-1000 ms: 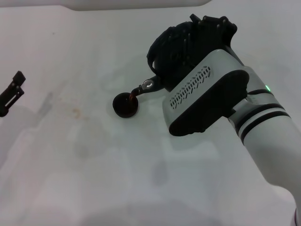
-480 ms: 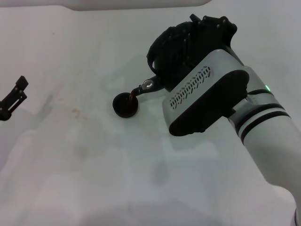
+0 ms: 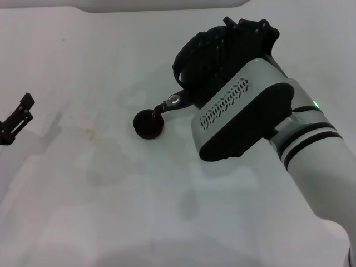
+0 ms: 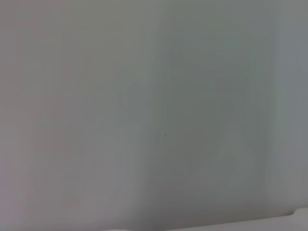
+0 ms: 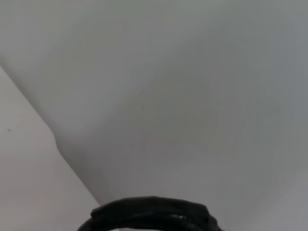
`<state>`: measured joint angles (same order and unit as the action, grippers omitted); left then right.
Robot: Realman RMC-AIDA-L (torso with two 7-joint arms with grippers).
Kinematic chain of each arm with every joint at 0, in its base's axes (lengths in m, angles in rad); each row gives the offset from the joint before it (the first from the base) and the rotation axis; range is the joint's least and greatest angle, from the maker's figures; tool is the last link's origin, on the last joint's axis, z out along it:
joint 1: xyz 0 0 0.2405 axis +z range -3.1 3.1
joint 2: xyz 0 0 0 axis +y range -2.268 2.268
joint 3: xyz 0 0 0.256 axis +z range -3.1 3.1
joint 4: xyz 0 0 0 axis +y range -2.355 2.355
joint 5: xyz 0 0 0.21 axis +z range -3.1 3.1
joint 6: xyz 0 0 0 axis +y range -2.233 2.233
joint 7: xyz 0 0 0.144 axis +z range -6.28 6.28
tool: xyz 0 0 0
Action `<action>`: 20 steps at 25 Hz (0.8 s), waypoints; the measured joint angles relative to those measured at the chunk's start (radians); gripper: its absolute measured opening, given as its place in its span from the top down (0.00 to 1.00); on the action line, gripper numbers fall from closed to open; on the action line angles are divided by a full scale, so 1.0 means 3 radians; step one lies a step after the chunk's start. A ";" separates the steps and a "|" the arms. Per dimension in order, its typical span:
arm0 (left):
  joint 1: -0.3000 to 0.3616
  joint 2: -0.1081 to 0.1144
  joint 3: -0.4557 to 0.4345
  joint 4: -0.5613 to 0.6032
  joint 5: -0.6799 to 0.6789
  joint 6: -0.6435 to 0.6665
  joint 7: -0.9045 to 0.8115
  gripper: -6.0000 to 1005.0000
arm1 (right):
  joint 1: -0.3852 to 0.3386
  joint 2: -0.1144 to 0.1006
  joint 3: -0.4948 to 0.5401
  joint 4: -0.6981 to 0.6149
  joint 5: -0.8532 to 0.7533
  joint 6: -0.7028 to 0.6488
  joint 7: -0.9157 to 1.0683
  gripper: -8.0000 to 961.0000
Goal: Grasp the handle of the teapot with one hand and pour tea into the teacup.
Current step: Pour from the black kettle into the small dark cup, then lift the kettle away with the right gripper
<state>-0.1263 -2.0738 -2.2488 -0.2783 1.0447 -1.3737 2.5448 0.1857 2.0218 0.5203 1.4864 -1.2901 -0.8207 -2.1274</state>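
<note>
The matte-black teapot (image 3: 208, 55) hangs tilted above the table at the end of my right arm, mostly behind the white wrist housing. Its short spout (image 3: 175, 100) with the pale ring points down-left, and a thin brown stream falls from it into the tiny dark teacup (image 3: 148, 125) on the table. My right gripper (image 3: 240, 40) is shut on the handle, a part of which shows as a rough black arc in the right wrist view (image 5: 151, 211). My left gripper (image 3: 15, 118) is parked at the far left edge, away from both.
The white table (image 3: 83, 189) has a faint brownish stain (image 3: 87, 132) left of the cup. A white raised edge (image 3: 167, 4) runs along the back. The left wrist view shows only a bare pale surface.
The left gripper has drifted slightly down at the left edge. The teapot and cup hold their places while tea keeps running from the spout.
</note>
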 joint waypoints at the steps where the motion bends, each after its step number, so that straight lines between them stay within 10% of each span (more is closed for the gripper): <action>1: 0.0000 -0.0001 0.0000 0.0002 0.0000 0.0000 0.0000 0.16 | 0.0000 0.0000 -0.0001 0.0000 0.0000 0.0003 0.0000 0.88; 20: -0.0008 0.0000 0.0000 0.0002 0.0000 0.0029 0.0000 0.16 | 0.0000 0.0000 -0.0001 -0.0005 0.0000 0.0016 -0.0005 0.88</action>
<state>-0.1288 -2.0739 -2.2488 -0.2776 1.0446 -1.3650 2.5449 0.1856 2.0218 0.5200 1.4849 -1.2900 -0.8160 -2.1290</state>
